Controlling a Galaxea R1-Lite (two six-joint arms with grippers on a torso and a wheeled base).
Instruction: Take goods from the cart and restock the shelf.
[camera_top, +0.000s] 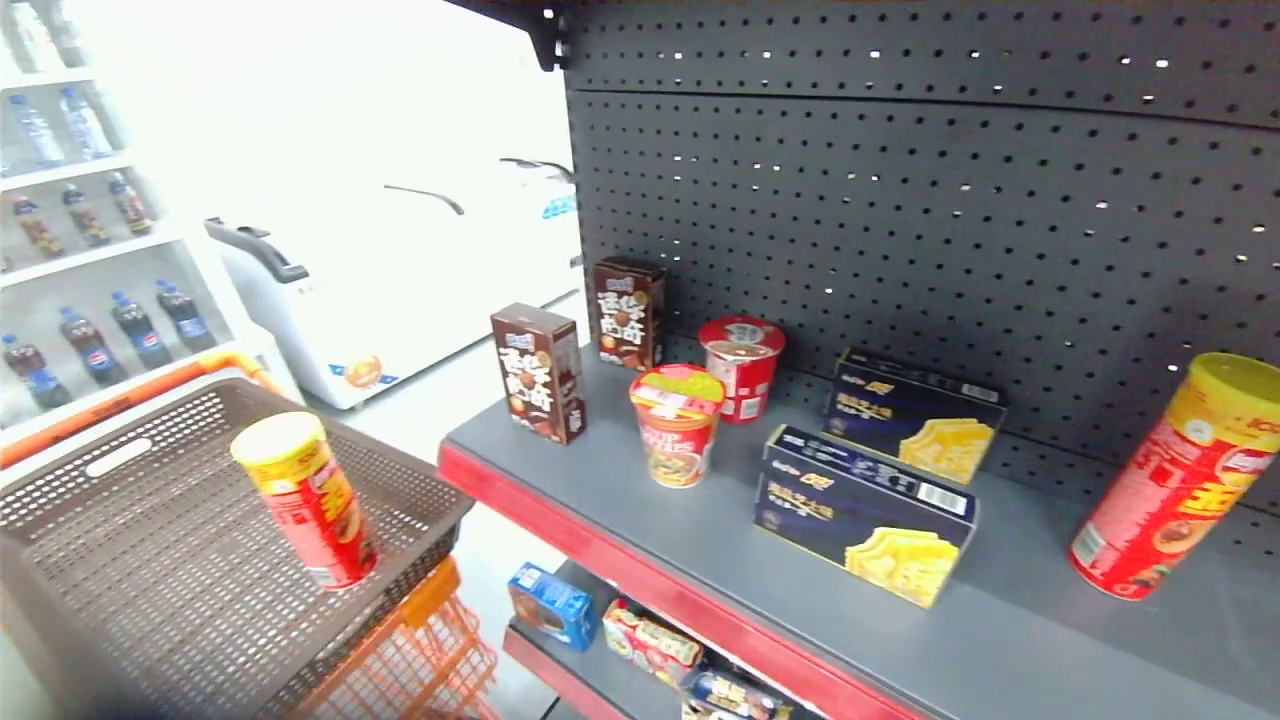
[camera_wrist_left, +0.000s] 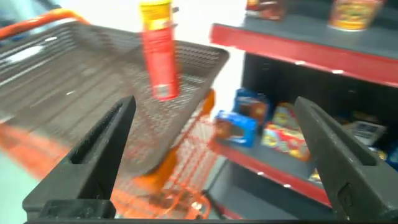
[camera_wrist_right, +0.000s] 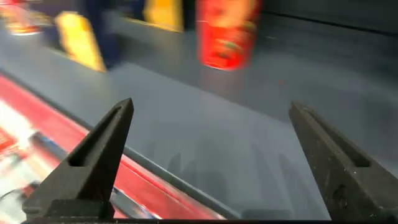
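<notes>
The right gripper, jaws spread wide, hangs over the grey shelf near its red front edge, a red can and dark box standing beyond.

The can is red with a yellow lid — the basket is brown mesh, the shelf grey with a red edge.

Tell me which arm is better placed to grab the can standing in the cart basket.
Left, likely: the left gripper, open, faces the red can standing in the basket; the right gripper hangs open over the shelf.
</notes>
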